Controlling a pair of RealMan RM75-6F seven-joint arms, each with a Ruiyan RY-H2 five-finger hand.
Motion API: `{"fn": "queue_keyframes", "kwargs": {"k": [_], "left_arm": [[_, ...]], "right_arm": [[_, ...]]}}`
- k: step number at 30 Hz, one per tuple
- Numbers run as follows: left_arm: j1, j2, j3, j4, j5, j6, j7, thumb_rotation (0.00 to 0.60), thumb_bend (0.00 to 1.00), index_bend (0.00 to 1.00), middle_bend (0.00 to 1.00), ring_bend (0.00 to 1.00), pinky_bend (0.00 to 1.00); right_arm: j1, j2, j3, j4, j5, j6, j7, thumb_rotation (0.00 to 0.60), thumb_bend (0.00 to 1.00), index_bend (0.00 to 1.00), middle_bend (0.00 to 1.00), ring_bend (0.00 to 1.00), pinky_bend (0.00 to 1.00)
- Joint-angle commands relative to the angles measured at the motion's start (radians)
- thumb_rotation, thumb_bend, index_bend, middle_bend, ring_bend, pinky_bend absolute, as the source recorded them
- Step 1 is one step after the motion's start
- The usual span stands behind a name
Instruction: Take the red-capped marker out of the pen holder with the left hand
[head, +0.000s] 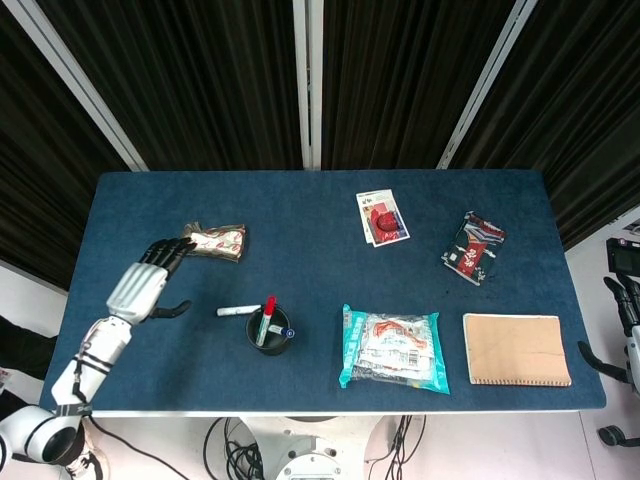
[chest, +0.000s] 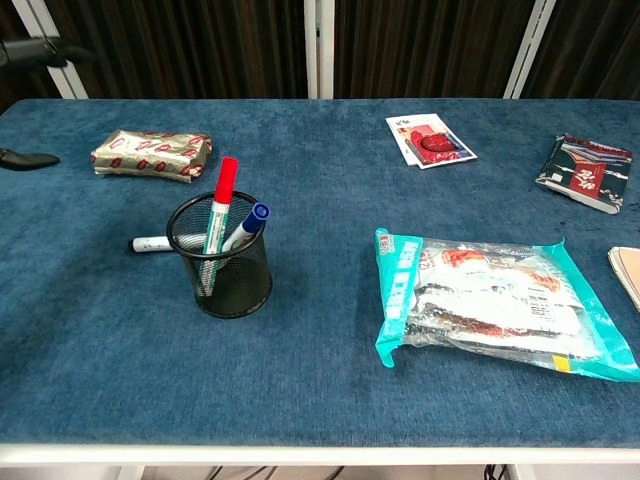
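The black mesh pen holder (head: 269, 332) (chest: 221, 258) stands near the table's front edge, left of centre. A red-capped marker (head: 267, 313) (chest: 221, 203) and a blue-capped one (chest: 246, 224) stand tilted inside it. A white marker with a dark cap (head: 238, 311) (chest: 151, 244) lies flat on the cloth just left of the holder. My left hand (head: 148, 283) hovers further left with fingers spread, holding nothing; in the chest view only its dark fingertips (chest: 27, 158) show at the left edge. Dark parts of my right hand (head: 622, 310) show beyond the table's right edge, its pose unclear.
A silver-and-red snack packet (head: 213, 240) lies just beyond my left hand. A teal noodle bag (head: 392, 348) sits right of the holder, with a brown notebook (head: 516, 349) further right. A card (head: 382, 217) and a dark packet (head: 473, 247) lie at the back.
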Motion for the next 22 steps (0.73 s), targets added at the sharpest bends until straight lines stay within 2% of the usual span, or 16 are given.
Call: {"fn": "queue_keyframes", "kwargs": {"k": [1,6,12,17,22], "left_arm": [[0.047,0.048,-0.008,-0.049,0.007,0.093,0.082,0.600,0.23,0.00,0.00,0.00,0.00],[0.130,0.136,0.030,-0.125,-0.007,0.173,0.209,0.600,0.23,0.00,0.00,0.00,0.00],[0.265,0.144,0.099,-0.109,0.021,0.317,0.301,0.600,0.23,0.00,0.00,0.00,0.00],[0.346,0.124,0.129,-0.055,0.012,0.373,0.275,0.600,0.23,0.00,0.00,0.00,0.00],[0.380,0.113,0.123,-0.002,0.011,0.392,0.222,0.600,0.23,0.00,0.00,0.00,0.00]], "right_arm": [[0.000,-0.003,0.000,0.002,-0.002,0.002,0.001,0.600,0.19,0.00,0.00,0.00,0.00],[-0.004,-0.015,-0.002,0.017,-0.018,0.019,-0.006,0.600,0.19,0.00,0.00,0.00,0.00],[-0.003,-0.049,-0.004,0.055,-0.051,0.045,-0.023,0.600,0.19,0.00,0.00,0.00,0.00],[-0.001,-0.078,-0.001,0.074,-0.058,0.055,-0.026,0.600,0.19,0.00,0.00,0.00,0.00],[0.002,-0.096,0.004,0.088,-0.066,0.066,-0.035,0.600,0.19,0.00,0.00,0.00,0.00]]}}
